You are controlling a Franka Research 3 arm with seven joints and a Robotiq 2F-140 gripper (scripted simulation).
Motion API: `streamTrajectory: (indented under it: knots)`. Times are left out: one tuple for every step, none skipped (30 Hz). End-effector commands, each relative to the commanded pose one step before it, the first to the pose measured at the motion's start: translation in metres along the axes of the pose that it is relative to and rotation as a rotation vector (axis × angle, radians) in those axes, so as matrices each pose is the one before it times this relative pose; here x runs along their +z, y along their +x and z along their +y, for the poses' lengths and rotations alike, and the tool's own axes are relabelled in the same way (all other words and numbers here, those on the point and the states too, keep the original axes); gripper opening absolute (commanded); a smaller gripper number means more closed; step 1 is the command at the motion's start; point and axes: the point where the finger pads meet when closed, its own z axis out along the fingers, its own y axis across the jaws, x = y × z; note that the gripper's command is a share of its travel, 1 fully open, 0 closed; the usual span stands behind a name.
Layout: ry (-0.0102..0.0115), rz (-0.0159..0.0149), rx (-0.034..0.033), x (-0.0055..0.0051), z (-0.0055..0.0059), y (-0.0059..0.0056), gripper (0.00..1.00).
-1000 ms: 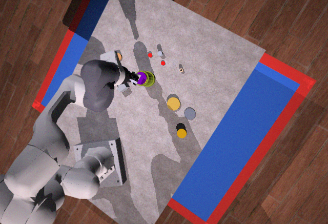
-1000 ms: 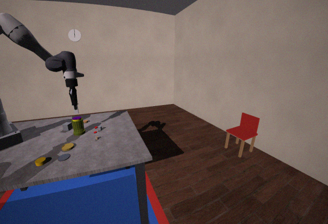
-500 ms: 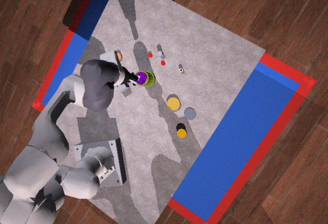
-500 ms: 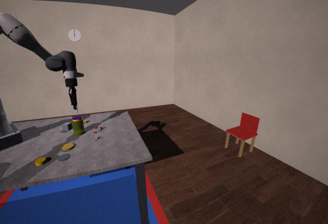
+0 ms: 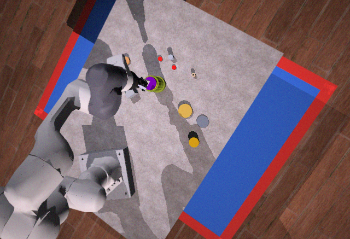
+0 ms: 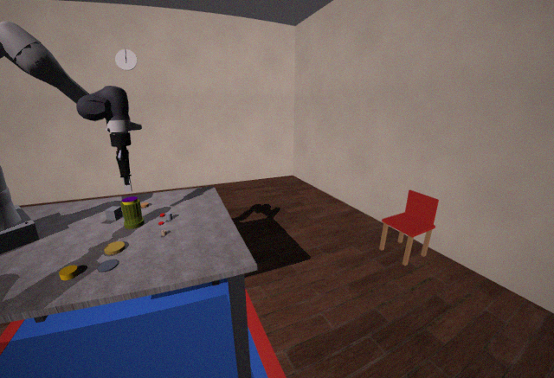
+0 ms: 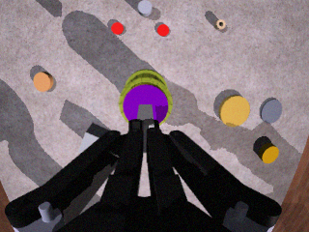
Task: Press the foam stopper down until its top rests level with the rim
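Note:
The olive-green ribbed jar (image 5: 160, 83) (image 6: 132, 216) (image 7: 146, 76) stands upright on the grey table. The purple foam stopper (image 5: 151, 83) (image 6: 129, 198) (image 7: 135, 99) sits in its mouth, with its top appearing slightly above the rim. Nothing is seen lying on the stopper, though the fingertips hide part of it in the wrist view. My gripper (image 5: 146, 83) (image 6: 128, 188) (image 7: 145, 115) is shut and empty, pointing down. Its fingertips hang over the stopper, with a small gap visible in the exterior view.
A grey block (image 5: 130, 93) (image 6: 113, 213) stands beside the jar on the robot's side, an orange disc (image 5: 127, 60) (image 7: 43, 81) beyond it. Small red pieces (image 5: 173, 67) and a pale cylinder (image 5: 170, 57) stand opposite. A yellow disc (image 5: 185, 110), blue-grey disc (image 5: 202, 121) and amber cylinder (image 5: 193, 142) lie farther off.

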Motion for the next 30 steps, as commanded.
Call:
streamTrajectory:
  knots:
    - [-0.00141,0.00233,0.00016,0.00214,-0.00068,0.00116,0.0]
    - [0.0,0.0,0.0,0.00006,0.0,0.0,0.0]
    - [0.0,0.0,0.0,0.0,0.0,0.0,0.0]
    - [0.0,0.0,0.0,0.0,0.0,0.0,0.0]
    - [0.0,0.0,0.0,0.00005,0.0,0.0,0.0]
    - [0.0,0.0,0.0,0.00034,0.0,0.0,0.0]
    - [0.0,0.0,0.0,0.00082,0.0,0.0,0.0]
    - [0.0,0.0,0.0,0.00138,0.0,0.0,0.0]
    - [0.0,0.0,0.0,0.00195,0.0,-0.00001,0.0]
    - [-0.00001,0.0,0.0,0.00243,0.0,0.00001,0.0]
    - [0.0,0.0,0.0,0.00281,0.0,0.0,0.0]
    - [0.0,0.0,0.0,0.00302,0.0,0.0,0.0]
    - [0.0,0.0,0.0,0.00307,0.0,0.0,0.0]
    - [0.00001,0.0,0.0,0.00297,0.0,0.0,0.0]
    - [-0.00001,0.0,0.0,0.00268,0.0,0.00001,0.0]
    - [0.0,0.0,0.0,0.00229,0.0,0.0,0.0]
    - [0.0,0.0,0.0,0.00179,0.0,0.00001,0.0]
    - [0.0,0.0,0.0,0.00127,0.0,0.0,0.0]
    - [0.0,0.0,0.0,0.00075,0.0,0.0,0.0]
    - [0.0,0.0,0.0,0.0,0.0,0.0,0.0]
    - [0.0,0.0,0.0,0.0,0.0,0.0,0.0]
    - [0.0,0.0,0.0,0.00031,0.0,0.0,0.0]
    - [0.0,0.0,0.0,0.00005,0.0,0.0,0.0]
    - [0.0,0.0,0.0,0.0,0.0,0.0,0.0]
    - [0.0,0.0,0.0,0.0,0.0,0.0,0.0]
    - [0.0,0.0,0.0,0.0,0.0,0.0,0.0]
    - [0.0,0.0,0.0,0.00001,0.0,0.0,0.0]
    - [0.0,0.0,0.0,0.00002,0.0,-0.00001,0.0]
    - [0.0,0.0,0.0,0.00002,0.0,-0.00001,0.0]
    - [0.0,0.0,0.0,0.00003,0.0,-0.00001,0.0]
